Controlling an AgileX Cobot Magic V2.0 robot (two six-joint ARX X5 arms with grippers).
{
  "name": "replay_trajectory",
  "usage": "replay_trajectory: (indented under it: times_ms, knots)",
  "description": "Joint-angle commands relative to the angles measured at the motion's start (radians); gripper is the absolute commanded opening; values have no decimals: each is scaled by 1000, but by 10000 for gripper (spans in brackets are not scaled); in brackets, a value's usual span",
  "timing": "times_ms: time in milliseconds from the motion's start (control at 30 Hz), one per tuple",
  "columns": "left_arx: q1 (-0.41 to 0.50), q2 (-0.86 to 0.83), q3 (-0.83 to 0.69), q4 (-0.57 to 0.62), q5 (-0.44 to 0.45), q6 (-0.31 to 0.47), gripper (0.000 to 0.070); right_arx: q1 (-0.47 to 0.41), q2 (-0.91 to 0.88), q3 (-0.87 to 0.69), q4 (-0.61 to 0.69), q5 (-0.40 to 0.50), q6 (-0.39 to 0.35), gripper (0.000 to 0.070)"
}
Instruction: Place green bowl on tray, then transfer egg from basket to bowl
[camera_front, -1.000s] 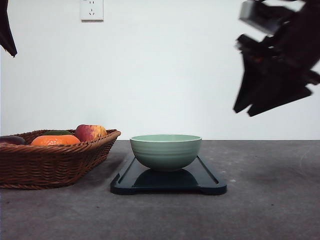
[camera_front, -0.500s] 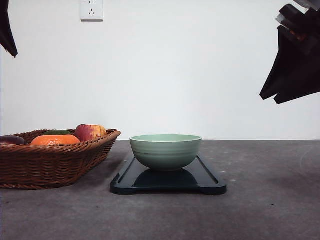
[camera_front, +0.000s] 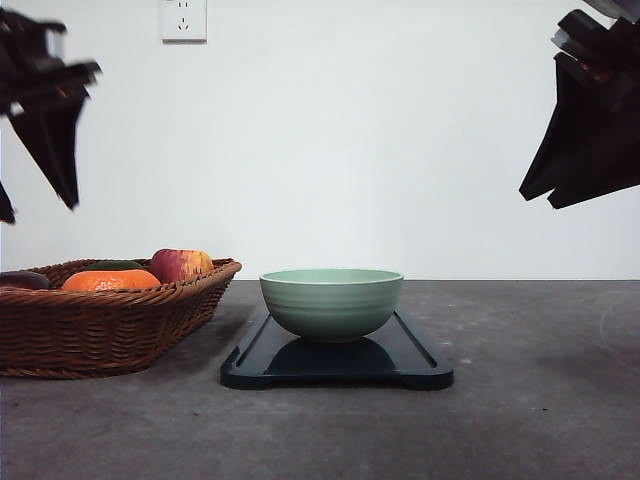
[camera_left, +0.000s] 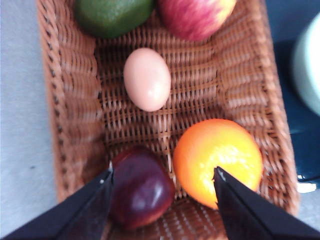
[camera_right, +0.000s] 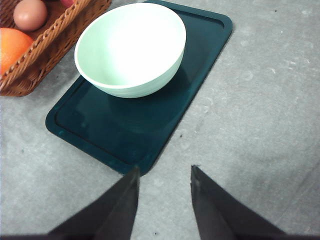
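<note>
Left hand (camera_left: 162, 175) hangs over the basket (camera_front: 110, 320) with fingers spread wide, holding nothing. The egg (camera_left: 147, 79) lies on the basket floor, between a plum (camera_left: 141, 186), an orange (camera_left: 217, 160), an apple (camera_left: 196, 17) and a green fruit (camera_left: 112, 16). Right of the basket, the bowl (camera_front: 331, 301) sits on the tray (camera_front: 337, 362). Right hand (camera_right: 162, 176) is up high, open and empty.

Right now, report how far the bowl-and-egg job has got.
Done: the green bowl sits on the tray, and it looks empty in the right wrist view. In hand: the left gripper hangs open above the basket, holding nothing. The right gripper is open and raised off to the side. Left: grasp the egg, which lies on the basket floor among the fruit, and put it in the bowl.
</note>
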Motion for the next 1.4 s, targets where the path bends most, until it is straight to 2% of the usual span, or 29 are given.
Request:
replay_trajectory:
  times_ms: [0,233,367,567,833,1367]
  knots:
    - [-8,42,44,11,-8,-3,403,3,9,4,2,1,8,200]
    - [-34,186,139,59,-35,-29,402,3,9,4,-7,2,8,200]
    - [-47,263,185,62,-81,-39,402,3,9,4,-7,2,8,200]
    - [-48,339,197,106,-99,-51,402,3,9,4,-6,5,7,200]
    - [-48,396,197,166,-107,-51,398,3,9,4,-6,26,8,200]
    - [-48,446,197,160,-129,-50,381,3,9,4,-6,28,9,200]
